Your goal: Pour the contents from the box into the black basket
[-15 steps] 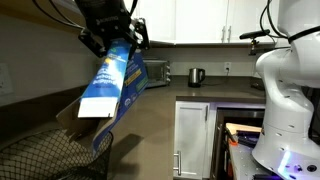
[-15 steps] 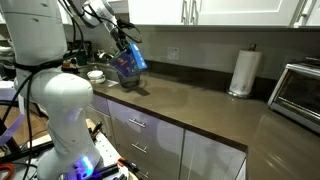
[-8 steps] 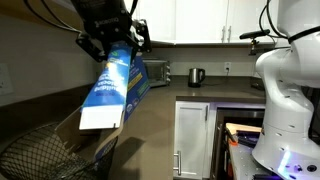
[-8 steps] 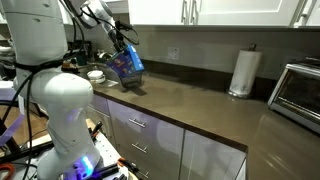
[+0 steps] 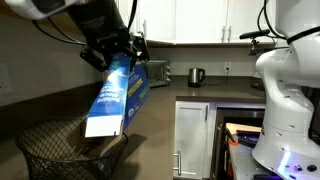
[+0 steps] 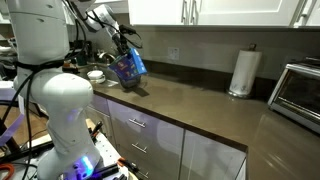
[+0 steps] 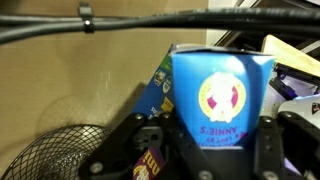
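At upper left we see the gripper (image 5: pixel 120 52) clamped on the blue box (image 5: pixel 110 98), its lower end tipped over the black basket (image 5: pixel 52 150) at lower left; no packets show, so we judge pouring unfinished.

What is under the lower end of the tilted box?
The black basket sits under the lower end of the box. Any packets inside either cannot be seen.
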Tool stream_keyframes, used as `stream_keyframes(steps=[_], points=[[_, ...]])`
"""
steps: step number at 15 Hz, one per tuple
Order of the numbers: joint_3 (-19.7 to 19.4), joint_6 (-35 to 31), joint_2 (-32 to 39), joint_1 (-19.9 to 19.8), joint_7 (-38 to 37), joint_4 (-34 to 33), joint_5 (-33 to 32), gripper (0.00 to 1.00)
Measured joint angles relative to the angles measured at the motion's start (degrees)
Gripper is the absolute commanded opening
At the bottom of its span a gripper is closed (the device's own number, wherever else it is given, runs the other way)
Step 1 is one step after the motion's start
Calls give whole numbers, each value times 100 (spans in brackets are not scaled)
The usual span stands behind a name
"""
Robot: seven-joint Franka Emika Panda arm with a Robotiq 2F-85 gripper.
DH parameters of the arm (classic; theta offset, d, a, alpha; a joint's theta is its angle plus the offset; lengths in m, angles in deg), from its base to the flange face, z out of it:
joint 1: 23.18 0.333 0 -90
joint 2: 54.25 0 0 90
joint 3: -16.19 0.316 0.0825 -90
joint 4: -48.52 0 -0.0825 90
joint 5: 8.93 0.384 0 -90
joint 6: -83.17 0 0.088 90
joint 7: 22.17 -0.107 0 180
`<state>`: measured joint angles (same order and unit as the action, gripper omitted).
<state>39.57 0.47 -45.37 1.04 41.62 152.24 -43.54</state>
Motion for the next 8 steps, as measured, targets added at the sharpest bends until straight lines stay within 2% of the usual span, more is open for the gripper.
stream_keyframes(steps=[8], points=[[-167, 19, 4, -6, -189, -73, -35, 6]])
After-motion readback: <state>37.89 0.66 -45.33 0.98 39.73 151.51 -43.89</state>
